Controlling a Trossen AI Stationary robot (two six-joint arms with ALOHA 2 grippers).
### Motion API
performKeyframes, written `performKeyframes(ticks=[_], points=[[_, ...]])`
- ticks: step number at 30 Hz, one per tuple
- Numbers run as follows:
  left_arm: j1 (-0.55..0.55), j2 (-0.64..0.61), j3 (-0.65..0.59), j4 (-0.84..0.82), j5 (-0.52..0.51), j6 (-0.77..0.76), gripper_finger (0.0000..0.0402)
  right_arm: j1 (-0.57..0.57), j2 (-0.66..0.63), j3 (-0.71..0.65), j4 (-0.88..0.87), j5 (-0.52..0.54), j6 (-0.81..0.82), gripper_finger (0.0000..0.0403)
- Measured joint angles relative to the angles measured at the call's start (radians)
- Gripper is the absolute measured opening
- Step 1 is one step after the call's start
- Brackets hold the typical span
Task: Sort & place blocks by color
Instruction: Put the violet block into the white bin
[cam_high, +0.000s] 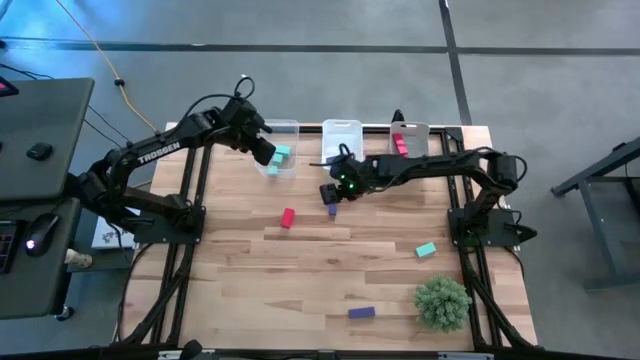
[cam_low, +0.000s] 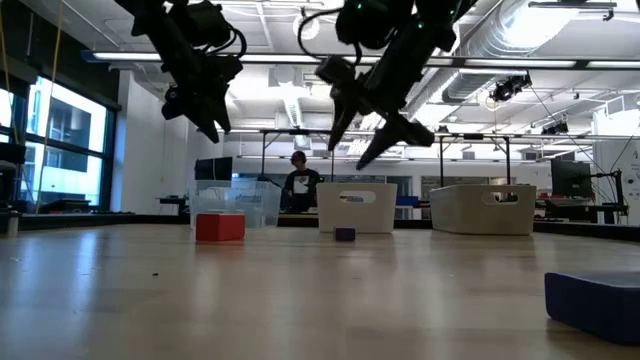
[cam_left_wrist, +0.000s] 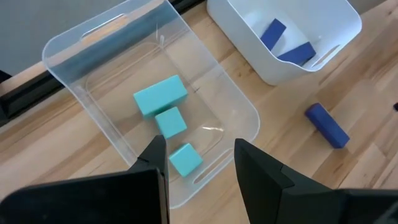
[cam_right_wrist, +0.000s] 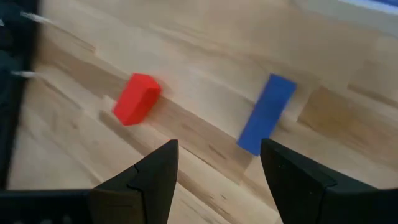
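My left gripper (cam_left_wrist: 199, 146) hangs open above the near end of a clear bin (cam_left_wrist: 74, 56), in which three teal blocks (cam_left_wrist: 160, 94) lie on the floor. My right gripper (cam_right_wrist: 217, 165) is open too. It hangs above the table with a purple block (cam_right_wrist: 267, 114) just ahead of its fingers and a red block (cam_right_wrist: 137, 98) farther off. In the high view the purple block (cam_high: 332, 208) lies right under my right gripper (cam_high: 333, 193), and the red block (cam_high: 288, 217) lies to its left. A teal block (cam_high: 426, 250) and another purple block (cam_high: 361, 313) rest near the table's right front.
A white bin (cam_high: 342, 128) holding purple blocks (cam_left_wrist: 292, 46) stands beside the clear bin at the far edge. A third bin (cam_high: 410, 130) with red blocks stands to its right. A fuzzy green plant ball (cam_high: 442, 302) sits at the near right. A person (cam_low: 299, 185) stands beyond the table.
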Motion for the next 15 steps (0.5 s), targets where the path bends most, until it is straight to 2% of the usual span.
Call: performKeyframes(ticks=[15], points=[[-0.010, 0.000, -0.002, 0.000, -0.011, 0.001, 0.0100, 0.000, 0.122, 0.000, -0.019, 0.006, 0.062, 0.0218]])
